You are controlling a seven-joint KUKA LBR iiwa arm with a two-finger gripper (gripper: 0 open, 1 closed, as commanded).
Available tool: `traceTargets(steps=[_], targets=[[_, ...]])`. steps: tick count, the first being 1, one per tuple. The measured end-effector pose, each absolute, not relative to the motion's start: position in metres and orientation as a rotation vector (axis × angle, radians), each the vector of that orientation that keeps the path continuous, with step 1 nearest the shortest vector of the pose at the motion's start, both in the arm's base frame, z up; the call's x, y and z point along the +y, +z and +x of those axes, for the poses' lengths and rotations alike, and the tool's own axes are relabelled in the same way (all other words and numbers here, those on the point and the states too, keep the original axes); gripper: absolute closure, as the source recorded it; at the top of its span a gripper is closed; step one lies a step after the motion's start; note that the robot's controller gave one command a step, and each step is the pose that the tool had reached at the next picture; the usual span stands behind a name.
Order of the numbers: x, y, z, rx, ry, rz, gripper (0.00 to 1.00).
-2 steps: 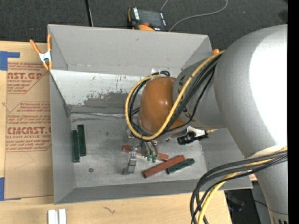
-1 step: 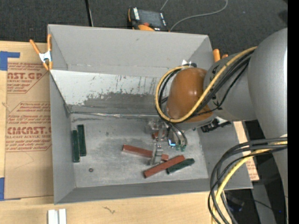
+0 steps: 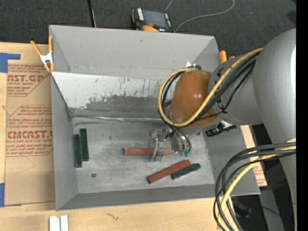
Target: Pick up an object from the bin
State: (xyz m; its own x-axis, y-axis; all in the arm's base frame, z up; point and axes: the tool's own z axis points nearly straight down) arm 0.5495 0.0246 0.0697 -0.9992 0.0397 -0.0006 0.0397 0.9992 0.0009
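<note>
Your gripper (image 3: 162,147) sits low in the scuffed grey metal bin (image 3: 62,129), right at the right-hand end of a flat reddish-brown stick (image 3: 137,151) lying mid-floor. I can't tell whether it's clenched or released (the glossy orange wrist cover (image 3: 190,97) looms over it). Nearer the front, a second reddish-brown stick (image 3: 166,173) lies tilted, touching a dark green stick (image 3: 186,170). Two dark green bars (image 3: 77,150) lie side by side near the left wall.

Chunky silver-grey arm (image 3: 281,76), shiny orange dome cover (image 3: 190,97) with yellow and black cables (image 3: 162,93) looped round it, little metal gripper (image 3: 166,146) just under it.
</note>
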Motion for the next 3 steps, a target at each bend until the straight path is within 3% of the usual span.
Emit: traceTargets(steps=[1,2,3], targets=[[0.015,0.265,0.568,3.128,0.001,0.091,1.00],[-0.017,0.184,0.480,3.147,-0.001,0.213,1.00],[-0.016,0.188,0.485,3.135,0.001,0.207,0.00]])
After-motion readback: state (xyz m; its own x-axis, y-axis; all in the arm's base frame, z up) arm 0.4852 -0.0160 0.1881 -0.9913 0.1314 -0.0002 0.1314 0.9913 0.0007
